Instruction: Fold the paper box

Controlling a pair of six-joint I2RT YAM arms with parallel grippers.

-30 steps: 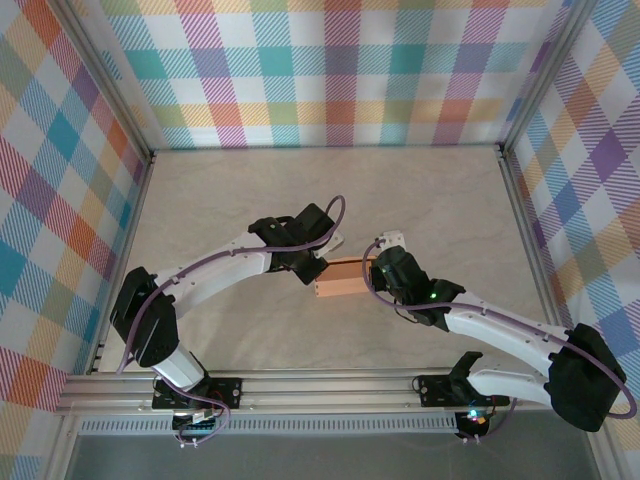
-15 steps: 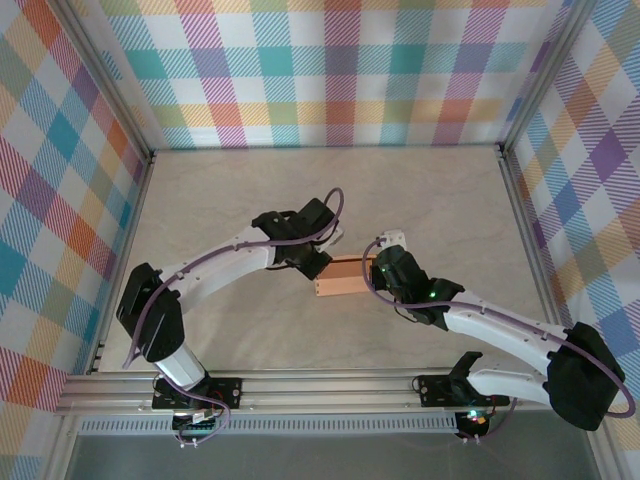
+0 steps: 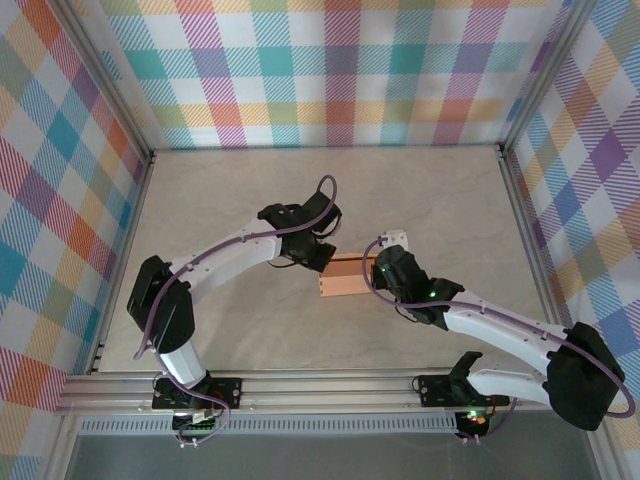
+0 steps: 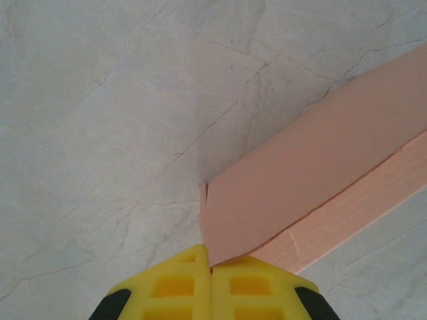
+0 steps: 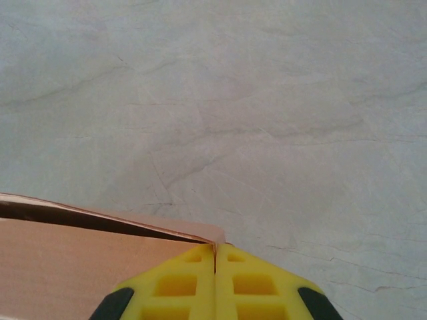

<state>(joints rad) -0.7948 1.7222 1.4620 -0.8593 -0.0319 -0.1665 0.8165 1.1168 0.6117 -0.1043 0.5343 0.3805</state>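
Note:
The salmon-orange paper box is held partly folded above the table between my two grippers. My left gripper is at its far left corner. In the left wrist view the yellow fingers are shut, their tips touching the pointed corner of a broad flap of the paper box that lies over a narrower wall strip. My right gripper is at the box's right end. Its shut tips meet the rounded corner of the paper box's upper edge, with a dark gap under that edge.
The pale marbled tabletop lies open behind and beside the box. Plaid walls with aluminium posts fence the back and both sides. The rail with both arm bases runs along the near edge.
My left arm has swung a little right and away from the bases, bringing its gripper onto the box's far left corner. The box and my right arm have barely moved.

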